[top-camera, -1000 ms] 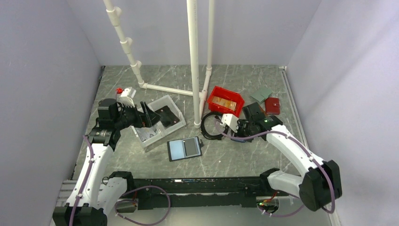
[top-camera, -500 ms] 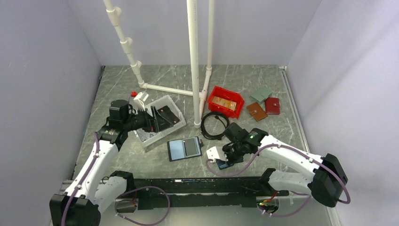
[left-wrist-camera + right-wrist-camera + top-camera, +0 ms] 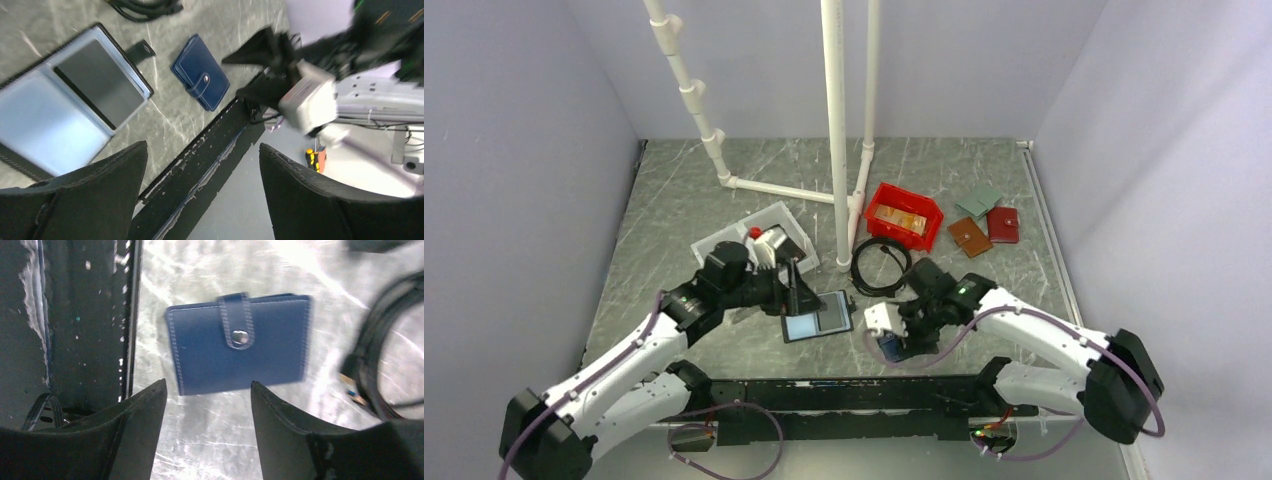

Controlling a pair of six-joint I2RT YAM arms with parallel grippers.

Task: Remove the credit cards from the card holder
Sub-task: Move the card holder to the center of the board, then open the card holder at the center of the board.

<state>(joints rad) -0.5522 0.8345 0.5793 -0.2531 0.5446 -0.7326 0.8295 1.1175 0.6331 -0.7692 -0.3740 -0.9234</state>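
Overhead view: the navy card holder (image 3: 892, 345) now lies flat on the bench (image 3: 724, 180) at lower centre of the frame, just above the black front rail (image 3: 844, 385). A second ago my right hand (image 3: 906, 322) was a little higher in the frame, just right of the black cable. It has carried the holder down here and let go. In the right wrist view its fingers (image 3: 145, 415) stand spread either side of the holder, not touching it.

My left hand (image 3: 792, 287) has swung from the clear bin (image 3: 769, 210) at left to centre frame, over the open folio (image 3: 817, 315). Its fingers are spread too, holding nothing.

The holder is shut, with its snap tab (image 3: 239, 325) fastened, and no credit cards show. I judge it is now placed for both hands to open it; no card is out yet.

No brand, label or writing is legible on anything.
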